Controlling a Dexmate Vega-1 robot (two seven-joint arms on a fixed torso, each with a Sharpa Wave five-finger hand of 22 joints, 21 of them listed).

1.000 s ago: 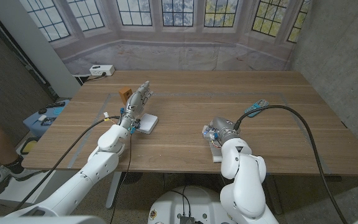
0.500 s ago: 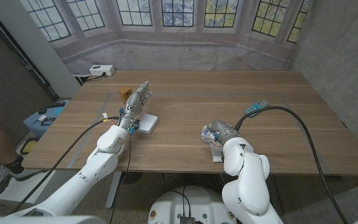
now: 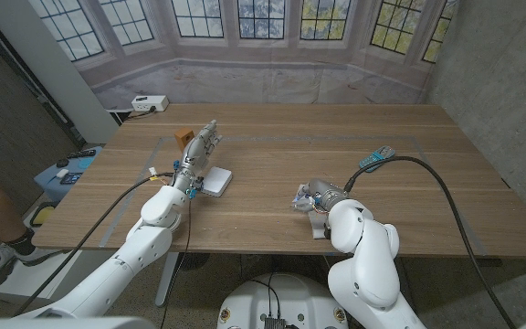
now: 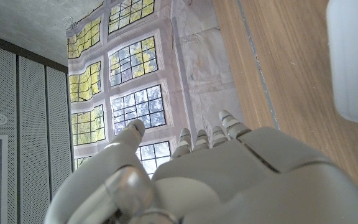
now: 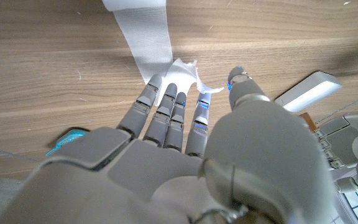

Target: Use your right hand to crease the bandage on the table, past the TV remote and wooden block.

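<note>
step: creasing in progress | right hand [image 5: 185, 118] is part open at the white woven bandage strip [image 5: 143, 34] end above the wooden table [image 3: 336, 137] | left hand [image 3: 201, 151] is waiting, released | next: likely pressing the fold flat

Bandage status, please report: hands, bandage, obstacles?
Right hand fingers part open at bandage end. Left hand open, beside the white remote. Wooden block far off; nothing in the way.

The rectangular wooden tabletop [image 3: 272, 155] carries five items, including a white power strip. A small brown wooden block [image 3: 184, 138] stands near the far left corner. A flat white rectangular remote [image 3: 215, 180] lies just nearer than the block, toward the left edge. A strip of white gauze bandage [image 3: 317, 219] lies near the front edge, right of centre. A small teal-and-grey object [image 3: 378, 156] lies toward the right edge.
</note>
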